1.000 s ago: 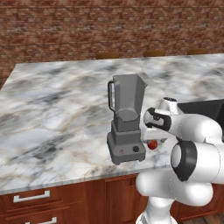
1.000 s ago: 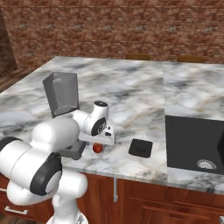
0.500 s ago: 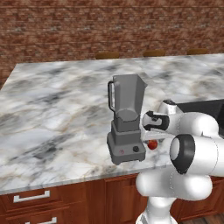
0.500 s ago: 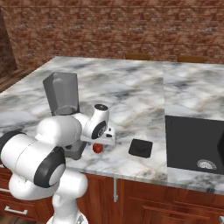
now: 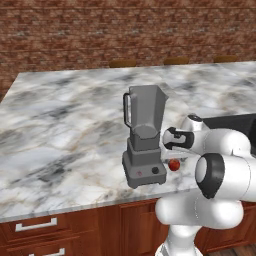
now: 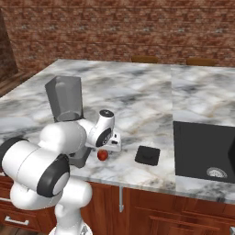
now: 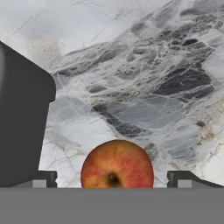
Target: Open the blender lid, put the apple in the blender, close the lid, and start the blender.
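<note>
The grey blender [image 5: 144, 135] stands near the counter's front edge, its jar open at the top with no lid on it. The black blender lid [image 6: 147, 155] lies flat on the counter to the right of it. A small red apple [image 5: 174, 164] [image 6: 103, 155] rests on the marble just right of the blender's base [image 7: 22, 127]. My gripper [image 7: 113, 180] hangs directly over the apple [image 7: 117, 164], pointing down. It is open, with one fingertip on each side of the fruit and apart from it.
A dark sink [image 6: 206, 151] is sunk into the counter at the right. The counter's front edge [image 6: 137, 181] runs close below the apple and lid. Marble stretches back to the brick wall behind the blender.
My elbow has swung a little outward while the hand stays low over the apple. The jaws stand as wide as before. Apple, lid and blender have not moved.
</note>
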Tool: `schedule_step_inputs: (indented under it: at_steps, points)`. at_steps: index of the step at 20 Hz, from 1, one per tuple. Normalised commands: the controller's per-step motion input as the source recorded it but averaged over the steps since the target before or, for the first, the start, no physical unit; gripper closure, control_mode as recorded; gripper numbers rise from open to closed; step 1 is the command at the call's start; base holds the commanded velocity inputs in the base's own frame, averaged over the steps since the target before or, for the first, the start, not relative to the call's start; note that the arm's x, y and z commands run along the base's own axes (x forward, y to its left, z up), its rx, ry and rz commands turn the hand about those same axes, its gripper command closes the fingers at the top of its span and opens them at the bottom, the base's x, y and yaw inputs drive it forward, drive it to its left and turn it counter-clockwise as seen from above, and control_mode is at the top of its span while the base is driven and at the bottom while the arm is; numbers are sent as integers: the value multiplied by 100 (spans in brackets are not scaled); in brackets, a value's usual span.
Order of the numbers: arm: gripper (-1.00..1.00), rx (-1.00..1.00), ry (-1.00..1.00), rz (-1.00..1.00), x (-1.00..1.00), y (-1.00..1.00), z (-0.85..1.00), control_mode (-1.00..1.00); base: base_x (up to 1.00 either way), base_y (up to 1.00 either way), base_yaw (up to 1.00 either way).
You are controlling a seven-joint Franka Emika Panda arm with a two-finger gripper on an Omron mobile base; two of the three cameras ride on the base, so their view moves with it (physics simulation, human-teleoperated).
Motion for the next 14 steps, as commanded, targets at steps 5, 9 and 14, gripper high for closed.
schedule_step_inputs:
  at_steps: [5, 9, 14]
  points:
    - [-100, 1, 0, 0, -21, -7, -20, -100, 0, 0, 0]
    - [-100, 1, 0, 2, -28, -6, -27, -100, 0, 0, 0]
    - [-100, 0, 0, 3, -4, 4, -36, -100, 0, 0, 0]
